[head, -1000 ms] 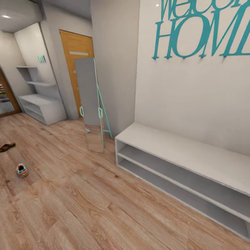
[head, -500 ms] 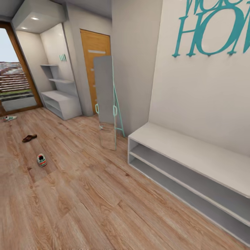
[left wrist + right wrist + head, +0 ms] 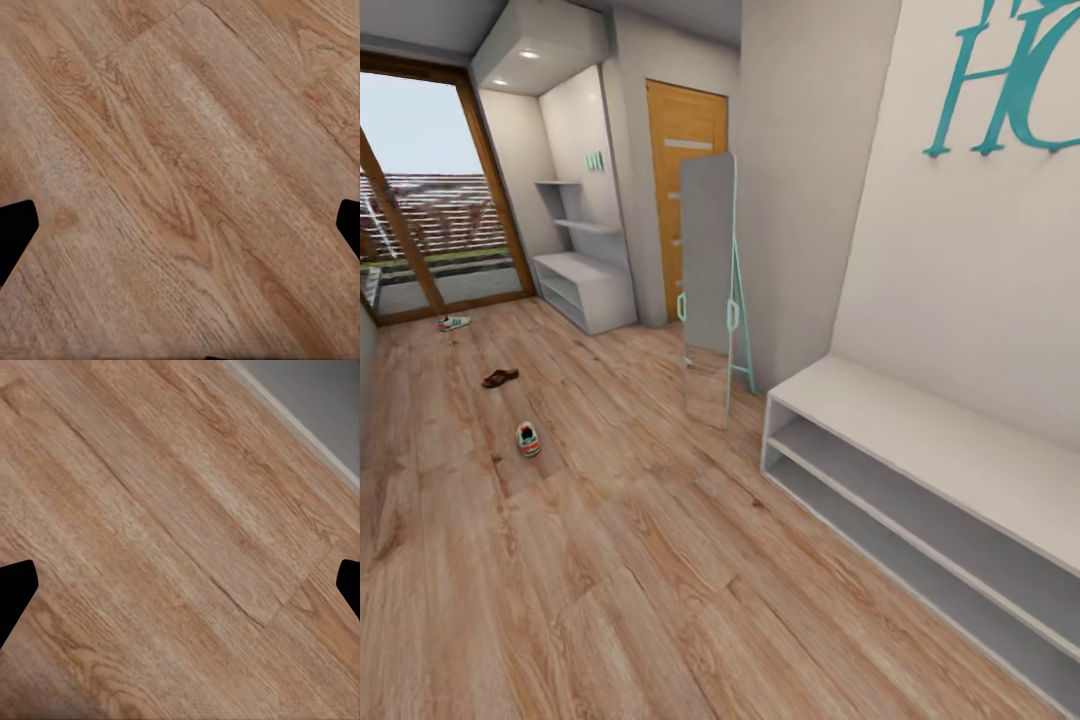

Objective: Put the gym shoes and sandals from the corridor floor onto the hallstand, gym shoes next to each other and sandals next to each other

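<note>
On the corridor floor (image 3: 620, 560) one gym shoe (image 3: 528, 439) lies left of centre, white with red and green. A brown sandal (image 3: 500, 378) lies a little beyond it. A second gym shoe (image 3: 453, 322) rests near the glass door. The hallstand (image 3: 585, 290), pale grey-white with stepped upper shelves, stands against the far wall beside the wooden door. My left gripper (image 3: 182, 229) is open above bare planks, its dark fingertips (image 3: 15, 232) wide apart. Over planks near a grey skirting edge, my right gripper (image 3: 182, 589) is open as well, with nothing between its fingertips (image 3: 15, 592).
A plain low white shelf unit (image 3: 920, 470) runs along the right wall under teal lettering. A tall standing mirror (image 3: 710, 290) on a teal frame leans at the wall corner. A wood-framed glass door (image 3: 420, 220) closes the far left, an orange door (image 3: 685, 190) stands behind.
The camera has turned left, so everything has slid right in the picture. The glass door and the far gym shoe have come into view.
</note>
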Robot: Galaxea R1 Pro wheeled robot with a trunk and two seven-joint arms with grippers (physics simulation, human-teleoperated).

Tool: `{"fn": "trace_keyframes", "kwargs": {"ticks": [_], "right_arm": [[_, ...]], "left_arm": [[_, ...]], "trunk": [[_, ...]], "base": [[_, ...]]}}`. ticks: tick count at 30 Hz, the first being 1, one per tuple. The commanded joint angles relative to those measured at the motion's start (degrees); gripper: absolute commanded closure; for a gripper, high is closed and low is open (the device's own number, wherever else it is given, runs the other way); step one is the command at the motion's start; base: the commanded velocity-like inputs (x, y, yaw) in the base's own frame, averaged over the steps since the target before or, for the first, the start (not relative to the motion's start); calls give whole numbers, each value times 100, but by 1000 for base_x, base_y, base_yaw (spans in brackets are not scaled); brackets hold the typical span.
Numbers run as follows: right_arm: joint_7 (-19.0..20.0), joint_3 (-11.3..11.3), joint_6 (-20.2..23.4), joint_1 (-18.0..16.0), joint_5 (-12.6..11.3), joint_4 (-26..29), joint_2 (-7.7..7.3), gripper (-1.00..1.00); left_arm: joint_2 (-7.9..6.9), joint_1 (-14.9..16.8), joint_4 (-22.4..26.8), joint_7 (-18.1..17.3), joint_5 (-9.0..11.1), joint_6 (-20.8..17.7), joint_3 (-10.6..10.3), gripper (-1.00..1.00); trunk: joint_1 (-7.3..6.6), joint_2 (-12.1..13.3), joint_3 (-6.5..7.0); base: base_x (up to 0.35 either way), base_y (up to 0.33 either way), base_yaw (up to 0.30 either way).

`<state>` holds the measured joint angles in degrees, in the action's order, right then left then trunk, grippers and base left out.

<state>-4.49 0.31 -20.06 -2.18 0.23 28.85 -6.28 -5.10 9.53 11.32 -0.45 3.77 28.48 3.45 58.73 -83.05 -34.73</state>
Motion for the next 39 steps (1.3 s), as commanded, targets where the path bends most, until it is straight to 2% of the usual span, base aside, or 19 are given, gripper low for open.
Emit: {"fn": "trace_keyframes", "kwargs": {"ticks": [1,8,32,39], "right_arm": [[-17,4,-15,-1,3,-1,0,-100],[-17,4,-15,-1,3,-2,-2,-100],[-17,4,-15,-1,3,0,-1,-100],[7,33,-19,-1,34,-7,-4,-100]], "left_arm": [[1,5,-7,-8,36,17,-2,-100],[1,5,-5,-8,39,24,6,-100],[-17,5,2,-8,45,26,7,-100],[-17,5,0,-8,45,26,7,-100]], "trunk": [[0,-2,-10],[0,-2,-42],[0,-2,-154],[0,-2,-166]], "base": [[2,0,268],[110,0,268],[325,0,266],[332,0,88]]}}
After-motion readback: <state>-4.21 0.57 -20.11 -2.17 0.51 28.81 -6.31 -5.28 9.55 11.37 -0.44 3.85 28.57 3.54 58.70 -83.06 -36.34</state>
